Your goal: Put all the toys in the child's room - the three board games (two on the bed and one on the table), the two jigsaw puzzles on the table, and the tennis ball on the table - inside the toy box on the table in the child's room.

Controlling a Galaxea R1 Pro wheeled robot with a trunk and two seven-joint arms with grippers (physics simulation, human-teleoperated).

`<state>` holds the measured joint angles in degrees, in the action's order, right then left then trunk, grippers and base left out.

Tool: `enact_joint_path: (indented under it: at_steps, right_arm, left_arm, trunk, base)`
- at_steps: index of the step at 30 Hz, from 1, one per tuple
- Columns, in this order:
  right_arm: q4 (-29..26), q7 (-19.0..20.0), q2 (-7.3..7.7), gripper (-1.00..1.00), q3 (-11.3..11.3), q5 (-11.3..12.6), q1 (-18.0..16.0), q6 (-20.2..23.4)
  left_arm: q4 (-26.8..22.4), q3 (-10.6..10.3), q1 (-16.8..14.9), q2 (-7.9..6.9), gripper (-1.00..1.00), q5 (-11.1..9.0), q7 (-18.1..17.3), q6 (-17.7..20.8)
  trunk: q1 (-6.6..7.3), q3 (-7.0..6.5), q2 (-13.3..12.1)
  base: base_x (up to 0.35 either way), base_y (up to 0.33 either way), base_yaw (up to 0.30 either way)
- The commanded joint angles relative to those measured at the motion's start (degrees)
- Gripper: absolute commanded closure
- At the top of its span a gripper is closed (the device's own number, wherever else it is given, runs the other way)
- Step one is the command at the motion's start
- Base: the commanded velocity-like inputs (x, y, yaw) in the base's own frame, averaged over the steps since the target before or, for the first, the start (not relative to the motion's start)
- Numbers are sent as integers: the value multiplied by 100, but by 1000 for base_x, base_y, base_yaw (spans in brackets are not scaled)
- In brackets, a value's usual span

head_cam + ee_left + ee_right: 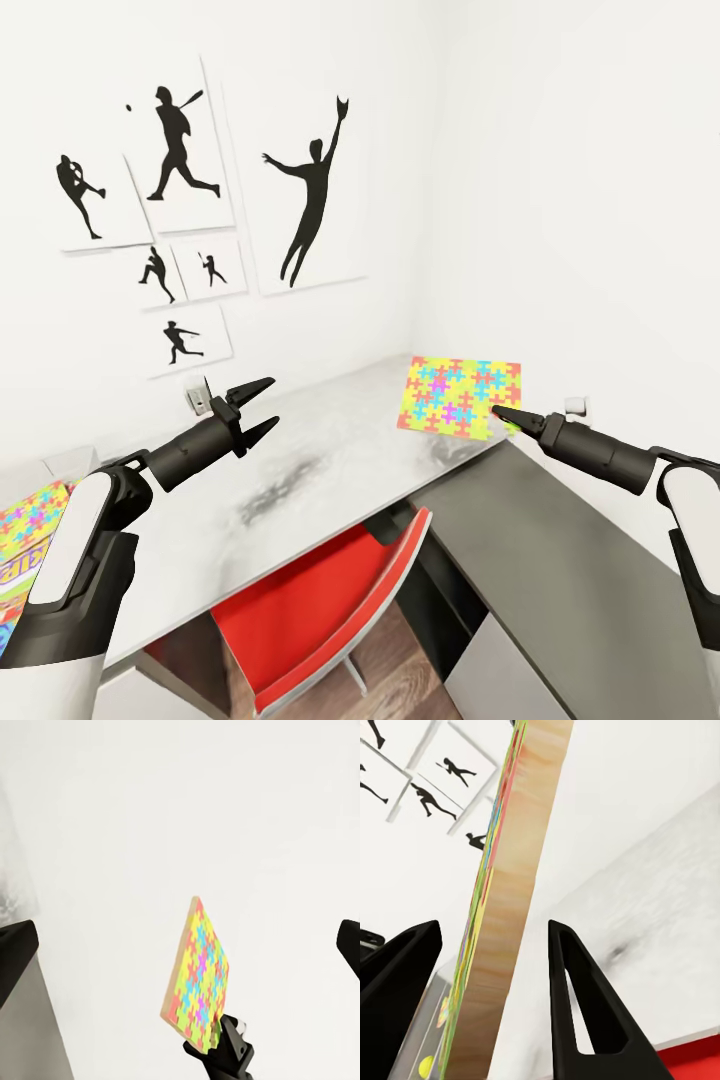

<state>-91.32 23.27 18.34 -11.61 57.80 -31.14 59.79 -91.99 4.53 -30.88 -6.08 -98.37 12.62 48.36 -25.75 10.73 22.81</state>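
The left gripper is hovering over the table, jaws wide apart and gripping nothing. Across the desk, the right gripper is pinching a jigsaw puzzle by its near edge, jaws closed on the thin board, which is extending flat away toward the wall pictures.

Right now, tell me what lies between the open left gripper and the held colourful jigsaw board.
Only bare pale grey tabletop between left gripper and jigsaw board, in the head view.
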Motion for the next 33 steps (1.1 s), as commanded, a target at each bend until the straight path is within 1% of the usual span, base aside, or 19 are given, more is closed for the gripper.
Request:
enact_joint_path:
  at_steps: [1,17,26,29,33]
  right_arm:
    - [-17,58,0,100,-5,-59,-3,21]
    - [-96,63,3,100,-16,-47,26,21]
    - [-98,97,-23,100,-18,-31,41,21]
    - [-87,81,-121,100,-86,-46,2,21]
    - [-87,81,-139,100,-86,-46,2,21]
  left_arm:
    - [-2,9,-6,1,-100,-59,56,19]
    - [4,37,2,1,-100,-55,63,16]
    - [-7,-44,-12,23,-100,-55,73,16]
    - [91,-39,86,-75,-100,-63,83,7]
    - [103,-39,153,-85,-100,-63,83,7]
  trunk:
    - [-4,2,11]
    - [-4,-148,11]
    - [-4,-193,11]
    - [-4,-193,11]
    - [-4,-193,11]
  base:
    - [0,0,0]
    - [0,0,0]
    - [0,0,0]
    - [0,0,0]
    - [0,0,0]
